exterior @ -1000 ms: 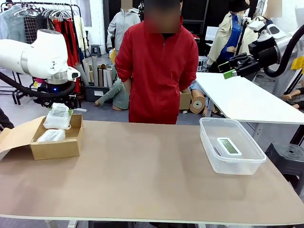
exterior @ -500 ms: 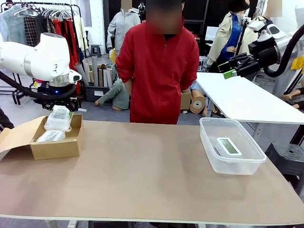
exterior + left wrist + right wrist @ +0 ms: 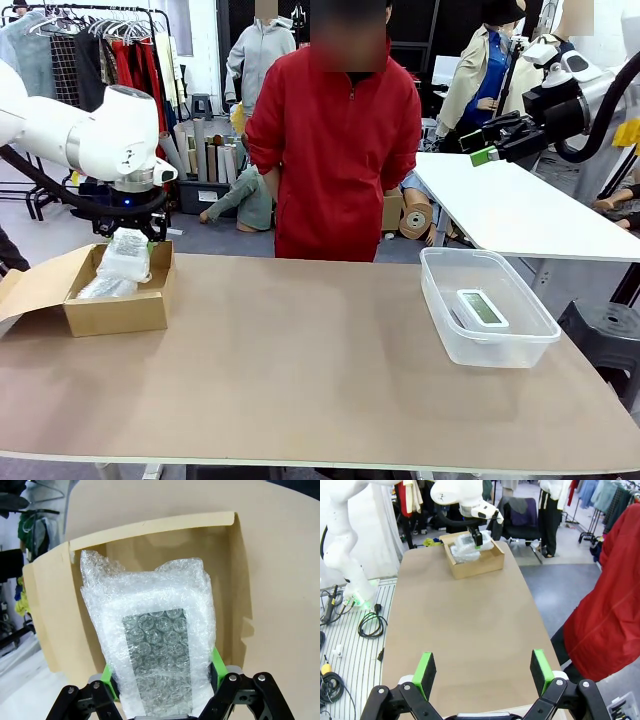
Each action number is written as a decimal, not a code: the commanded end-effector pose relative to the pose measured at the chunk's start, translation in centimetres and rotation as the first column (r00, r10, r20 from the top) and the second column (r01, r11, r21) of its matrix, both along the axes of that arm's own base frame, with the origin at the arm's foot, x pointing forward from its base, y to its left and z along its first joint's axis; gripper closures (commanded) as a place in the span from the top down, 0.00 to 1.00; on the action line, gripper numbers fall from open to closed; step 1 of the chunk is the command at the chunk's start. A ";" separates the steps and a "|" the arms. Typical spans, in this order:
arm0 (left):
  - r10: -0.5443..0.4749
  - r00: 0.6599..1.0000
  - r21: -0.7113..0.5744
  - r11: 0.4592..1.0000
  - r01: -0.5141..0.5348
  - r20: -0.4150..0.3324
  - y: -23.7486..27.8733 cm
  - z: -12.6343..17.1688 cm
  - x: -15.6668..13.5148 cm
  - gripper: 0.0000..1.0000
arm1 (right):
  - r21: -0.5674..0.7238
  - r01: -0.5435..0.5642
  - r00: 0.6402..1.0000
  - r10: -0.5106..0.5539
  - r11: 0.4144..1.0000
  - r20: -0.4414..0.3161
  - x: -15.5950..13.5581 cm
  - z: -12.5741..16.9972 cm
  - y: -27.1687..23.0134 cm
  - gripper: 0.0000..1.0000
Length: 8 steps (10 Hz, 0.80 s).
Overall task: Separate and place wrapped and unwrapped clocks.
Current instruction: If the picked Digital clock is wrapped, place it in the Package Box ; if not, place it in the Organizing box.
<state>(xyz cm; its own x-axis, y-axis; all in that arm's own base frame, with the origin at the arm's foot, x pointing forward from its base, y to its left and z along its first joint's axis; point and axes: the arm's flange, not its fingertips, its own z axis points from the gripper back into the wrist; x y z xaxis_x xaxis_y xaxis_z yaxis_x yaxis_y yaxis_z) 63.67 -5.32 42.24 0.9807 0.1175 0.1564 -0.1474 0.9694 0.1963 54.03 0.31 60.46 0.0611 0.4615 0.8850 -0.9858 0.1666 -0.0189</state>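
The left gripper [image 3: 138, 236] pinches 1 wrapped clock [image 3: 156, 647] over the cardboard box [image 3: 115, 312] at the table's [image 3: 300, 370] left edge; another bundle [image 3: 100, 288] lies inside. The right gripper [image 3: 476, 147] hangs spread above the far right corner. The white clock [image 3: 482, 307] lies in the clear tub [image 3: 500, 350] near the right edge.

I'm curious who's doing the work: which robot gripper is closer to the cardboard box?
Left. The left gripper hangs right over the cardboard box, shut on a wrapped clock; the right gripper is raised above the table's other end.
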 end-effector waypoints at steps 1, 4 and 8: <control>0.007 1.000 0.020 1.000 -0.007 0.012 -0.1 -0.2 1.1 0.00 | 0.001 -0.014 1.000 0.014 1.000 0.014 -0.1 0.2 0.0 1.00; -0.023 1.000 -0.018 1.000 0.023 0.005 0.2 -1.6 2.3 0.00 | 0.001 -0.014 1.000 0.014 1.000 0.014 -0.1 0.2 0.0 1.00; -0.020 0.999 -0.036 0.999 0.019 -0.034 0.1 -2.9 2.8 0.00 | 0.001 -0.014 1.000 0.014 1.000 0.014 -0.1 0.2 0.0 1.00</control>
